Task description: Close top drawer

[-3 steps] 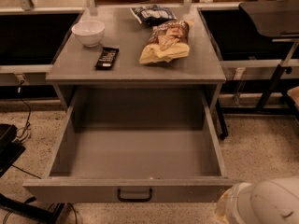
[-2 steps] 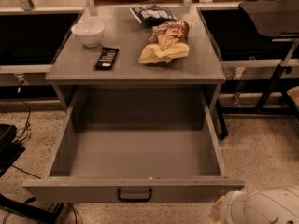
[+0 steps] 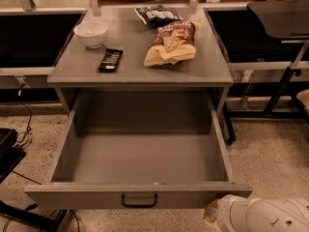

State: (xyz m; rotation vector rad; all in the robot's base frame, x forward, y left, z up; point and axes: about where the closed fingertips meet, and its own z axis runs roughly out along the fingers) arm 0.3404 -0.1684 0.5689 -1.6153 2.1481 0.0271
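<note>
The top drawer [image 3: 96,195] is a wide, deep grey metal drawer, pulled fully out of the grey cabinet [image 3: 72,71] toward me. It is empty inside. A small dark loop handle [image 3: 139,200] sits at the centre of its front panel. My gripper [image 3: 212,215] is at the bottom right, at the tan end of the white arm [image 3: 265,215]. It sits just below the right end of the drawer's front panel.
On the cabinet top are a white bowl [image 3: 91,33], a dark flat bar [image 3: 110,60], a tan chip bag [image 3: 171,42] and a blue bag [image 3: 158,14]. A black stand [image 3: 282,18] is to the right, and dark gear and cables [image 3: 9,151] are on the floor to the left.
My arm has slid left along the bottom edge, closer to the right end of the drawer front. The drawer has not moved.
</note>
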